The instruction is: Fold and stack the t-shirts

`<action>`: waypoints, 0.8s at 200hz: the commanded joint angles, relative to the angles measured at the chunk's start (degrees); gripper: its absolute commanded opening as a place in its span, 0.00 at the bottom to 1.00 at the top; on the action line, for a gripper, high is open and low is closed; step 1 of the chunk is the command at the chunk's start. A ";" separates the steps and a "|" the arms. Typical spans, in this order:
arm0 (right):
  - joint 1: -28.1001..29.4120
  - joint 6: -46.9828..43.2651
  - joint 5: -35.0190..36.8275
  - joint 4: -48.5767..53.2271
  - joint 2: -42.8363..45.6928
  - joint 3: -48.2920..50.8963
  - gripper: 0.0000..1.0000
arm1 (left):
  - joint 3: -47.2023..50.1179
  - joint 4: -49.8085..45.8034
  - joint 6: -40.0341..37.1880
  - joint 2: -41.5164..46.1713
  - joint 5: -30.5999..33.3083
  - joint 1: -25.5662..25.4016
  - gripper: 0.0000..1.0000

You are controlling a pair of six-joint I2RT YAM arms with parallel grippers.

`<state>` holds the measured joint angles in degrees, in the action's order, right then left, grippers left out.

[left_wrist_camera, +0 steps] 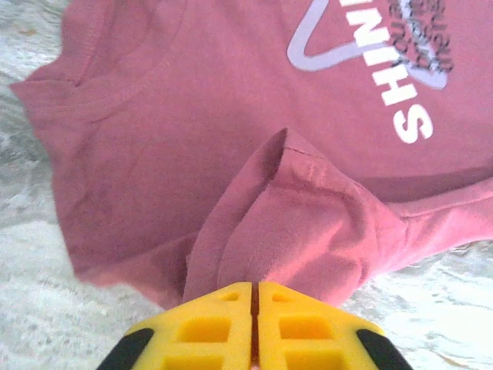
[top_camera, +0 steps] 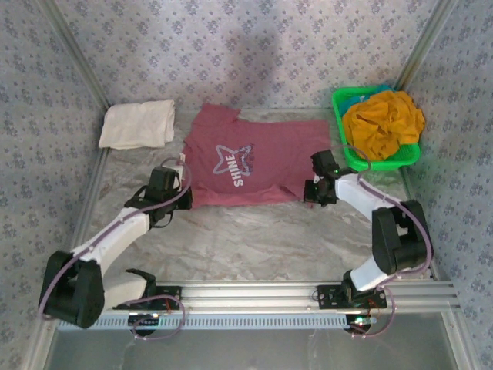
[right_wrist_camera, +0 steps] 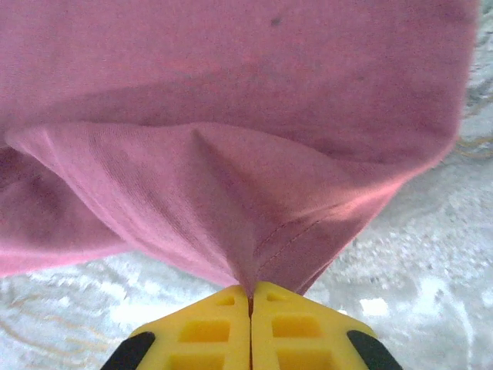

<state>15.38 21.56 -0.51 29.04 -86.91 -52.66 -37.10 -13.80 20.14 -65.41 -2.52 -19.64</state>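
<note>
One maroon t-shirt lies print-up on the table, and you hold its near edge at both ends: your left gripper clamped on a bunched fold, your right gripper clamped on the hem. Beyond it, a folded cream-white t-shirt sits far left and a mustard-orange t-shirt is heaped in the green basket far right.

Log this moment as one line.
maroon t-shirt: spread, print up | left gripper: shut on its near edge | right gripper: likewise | cream t-shirt: folded | orange t-shirt: in basket
</note>
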 commanded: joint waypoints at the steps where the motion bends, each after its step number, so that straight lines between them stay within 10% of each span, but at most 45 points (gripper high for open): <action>1: -1.18 -0.47 -2.16 3.12 4.07 1.75 0.06 | 1.42 -5.79 1.68 4.71 1.24 -0.14 0.05; 58: -6.22 1.37 -5.54 1.46 5.94 8.05 0.07 | 6.76 -9.68 6.53 10.52 0.43 -0.40 0.05; 86: -7.97 1.47 -6.23 0.38 6.72 9.44 0.03 | 8.41 -10.13 8.31 12.87 0.28 -1.08 0.21; 160: -12.29 3.27 -15.61 9.99 15.80 8.72 0.01 | 8.71 -19.13 9.55 28.37 11.43 -1.28 0.15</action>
<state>5.41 22.83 -9.80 33.23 -73.69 -43.70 -27.70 -28.12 28.18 -39.86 3.73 -20.71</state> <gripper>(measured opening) 0.056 0.172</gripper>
